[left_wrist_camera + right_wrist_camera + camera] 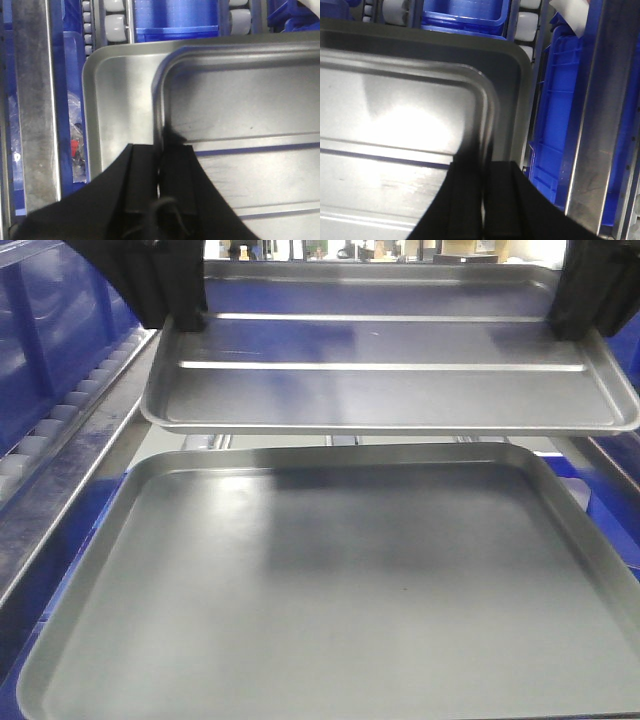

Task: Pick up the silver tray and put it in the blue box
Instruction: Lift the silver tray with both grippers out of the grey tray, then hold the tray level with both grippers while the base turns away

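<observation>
Across the top of the front view hangs one silver tray (390, 390), held above a second, larger grey tray (330, 580) that fills the lower frame. I count two hands on it. My left hand (160, 152) is clamped on the rim at its left end, and my right hand (484, 170) is clamped on the right end. Both are cropped by the frame. At upper left is a blue box (45, 330), of which only a ribbed wall shows.

Indoor light is cool and moderate. White glare blooms on the silver tray (395, 125) toward nine o'clock in the right wrist view. The black fingers (467, 205) at six o'clock are blurred.
</observation>
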Motion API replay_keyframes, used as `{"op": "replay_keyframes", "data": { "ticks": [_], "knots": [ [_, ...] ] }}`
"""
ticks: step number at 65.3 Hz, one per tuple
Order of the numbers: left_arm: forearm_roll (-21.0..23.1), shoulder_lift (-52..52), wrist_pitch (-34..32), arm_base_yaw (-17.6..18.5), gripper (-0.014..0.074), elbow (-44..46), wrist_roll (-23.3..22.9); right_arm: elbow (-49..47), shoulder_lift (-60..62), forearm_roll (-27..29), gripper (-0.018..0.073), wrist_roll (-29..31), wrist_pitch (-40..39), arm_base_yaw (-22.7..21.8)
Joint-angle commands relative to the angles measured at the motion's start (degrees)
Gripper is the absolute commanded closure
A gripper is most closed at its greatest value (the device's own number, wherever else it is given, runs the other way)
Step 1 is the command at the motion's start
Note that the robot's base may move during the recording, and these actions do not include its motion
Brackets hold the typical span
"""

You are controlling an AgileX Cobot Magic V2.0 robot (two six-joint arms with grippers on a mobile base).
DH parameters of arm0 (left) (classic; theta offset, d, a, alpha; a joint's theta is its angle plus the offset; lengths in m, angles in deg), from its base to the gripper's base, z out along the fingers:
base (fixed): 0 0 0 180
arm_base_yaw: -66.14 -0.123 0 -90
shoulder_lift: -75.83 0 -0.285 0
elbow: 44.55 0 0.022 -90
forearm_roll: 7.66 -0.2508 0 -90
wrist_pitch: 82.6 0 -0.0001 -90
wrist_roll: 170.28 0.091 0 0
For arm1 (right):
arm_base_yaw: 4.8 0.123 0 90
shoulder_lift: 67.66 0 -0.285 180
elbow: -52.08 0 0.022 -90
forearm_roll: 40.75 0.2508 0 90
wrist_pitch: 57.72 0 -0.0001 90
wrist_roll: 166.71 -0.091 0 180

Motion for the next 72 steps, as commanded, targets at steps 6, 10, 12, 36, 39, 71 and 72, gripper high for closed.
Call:
{"op": "replay_keyframes", "data": {
  "ticks": [6,10,12,36,39,71,72],
  "knots": [
    [-3.1,2.6,1.8,0.4,0.0701,1.7,1.0,-2.1,2.2,-3.0,0.0500,0.9,-1.8,-0.1],
    [-3.1,2.6,1.8,0.4,0.0701,1.7,1.0,-2.1,2.2,-3.0,0.0500,0.9,-1.8,-0.1],
    [-3.1,2.6,1.8,0.4,0.0701,1.7,1.0,-2.1,2.2,-3.0,0.0500,0.9,-1.8,-0.1],
    [-3.1,2.6,1.8,0.4,0.0701,1.7,1.0,-2.1,2.2,-3.0,0.0500,0.9,-1.8,-0.1],
    [-3.1,2.6,1.8,0.4,0.0701,1.7,1.0,-2.1,2.2,-3.0,0.0500,0.9,-1.8,-0.1],
    [-3.1,2.6,1.8,0.4,0.0701,1.7,1.0,-2.1,2.0,-3.0,0.0500,0.9,-1.8,-0.1],
    [-3.1,2.6,1.8,0.4,0.0701,1.7,1.0,-2.1,2.0,-3.0,0.0500,0.9,-1.8,-0.1]
  ]
}}
